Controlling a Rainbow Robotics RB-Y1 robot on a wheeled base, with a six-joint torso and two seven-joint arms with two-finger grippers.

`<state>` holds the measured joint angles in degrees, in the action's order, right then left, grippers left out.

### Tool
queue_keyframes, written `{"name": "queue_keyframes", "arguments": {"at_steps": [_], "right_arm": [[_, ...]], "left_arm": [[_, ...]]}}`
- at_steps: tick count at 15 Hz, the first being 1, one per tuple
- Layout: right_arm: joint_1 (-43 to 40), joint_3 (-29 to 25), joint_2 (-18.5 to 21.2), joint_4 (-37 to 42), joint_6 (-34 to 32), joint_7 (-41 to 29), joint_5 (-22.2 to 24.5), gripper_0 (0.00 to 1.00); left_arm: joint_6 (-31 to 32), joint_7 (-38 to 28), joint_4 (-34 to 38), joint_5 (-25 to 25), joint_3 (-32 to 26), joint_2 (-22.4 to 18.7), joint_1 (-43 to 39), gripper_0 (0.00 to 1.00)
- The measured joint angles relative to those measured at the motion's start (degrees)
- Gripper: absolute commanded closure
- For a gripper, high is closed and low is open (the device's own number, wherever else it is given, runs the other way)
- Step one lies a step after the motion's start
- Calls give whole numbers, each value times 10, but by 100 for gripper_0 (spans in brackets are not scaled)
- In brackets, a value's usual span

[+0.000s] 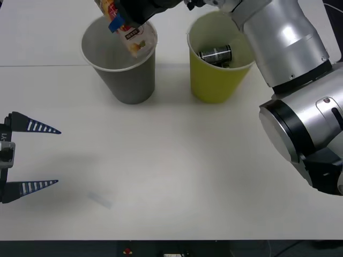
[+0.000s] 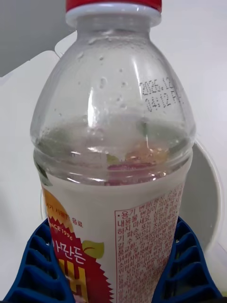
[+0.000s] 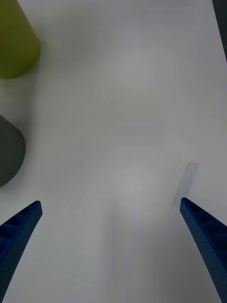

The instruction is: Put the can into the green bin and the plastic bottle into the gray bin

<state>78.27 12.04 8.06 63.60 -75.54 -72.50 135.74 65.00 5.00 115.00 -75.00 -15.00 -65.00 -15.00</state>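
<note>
The plastic bottle (image 1: 130, 33), clear with a red cap and an orange and red label, hangs tilted over the mouth of the gray bin (image 1: 122, 67), held by my right gripper (image 1: 119, 19). In the right wrist view the blue fingers (image 2: 38, 265) press both sides of the plastic bottle (image 2: 113, 156), with the gray bin's white rim (image 2: 208, 199) behind it. The dark can (image 1: 215, 54) lies inside the green bin (image 1: 217, 59) to the right. My left gripper (image 1: 45, 156) stands open at the table's left edge, holding nothing.
A small clear scrap (image 1: 100, 199) lies on the white table (image 1: 177, 160) near the front. In the left wrist view the green bin (image 3: 14, 42) and gray bin (image 3: 9, 151) stand off to one side, and the scrap (image 3: 187, 182) is nearby.
</note>
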Motion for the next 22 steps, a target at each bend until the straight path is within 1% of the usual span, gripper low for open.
{"name": "queue_keyframes", "arguments": {"at_steps": [4, 5, 6, 8, 10, 13, 17, 19, 22], "right_arm": [[0, 21, -12, -32, 78, 0, 4, 100], [0, 25, -14, -38, 93, 0, 4, 92], [0, 28, -15, -40, 105, 0, 3, 64], [0, 29, -15, -41, 118, 0, 0, 0], [0, 29, -14, -41, 130, 1, -5, 0], [0, 29, -11, -41, 131, 1, -17, 0], [0, 29, 9, -37, 121, 1, -41, 0], [-1, 26, 21, -23, 100, 2, -44, 0], [-11, 10, 41, 18, 47, 2, -45, 0]], "left_arm": [[0, 0, 0, 0, 0, 0, 0, 0], [0, 0, 0, 0, 0, 0, 0, 0], [0, 0, 0, 0, 0, 0, 0, 0], [0, 0, 0, 0, 0, 0, 0, 0], [0, 0, 0, 0, 0, 0, 0, 0], [0, 0, 0, 0, 0, 0, 0, 0], [0, 0, 0, 0, 0, 0, 0, 0], [0, 0, 0, 0, 0, 0, 0, 0], [0, 0, 0, 0, 0, 0, 0, 0]]}}
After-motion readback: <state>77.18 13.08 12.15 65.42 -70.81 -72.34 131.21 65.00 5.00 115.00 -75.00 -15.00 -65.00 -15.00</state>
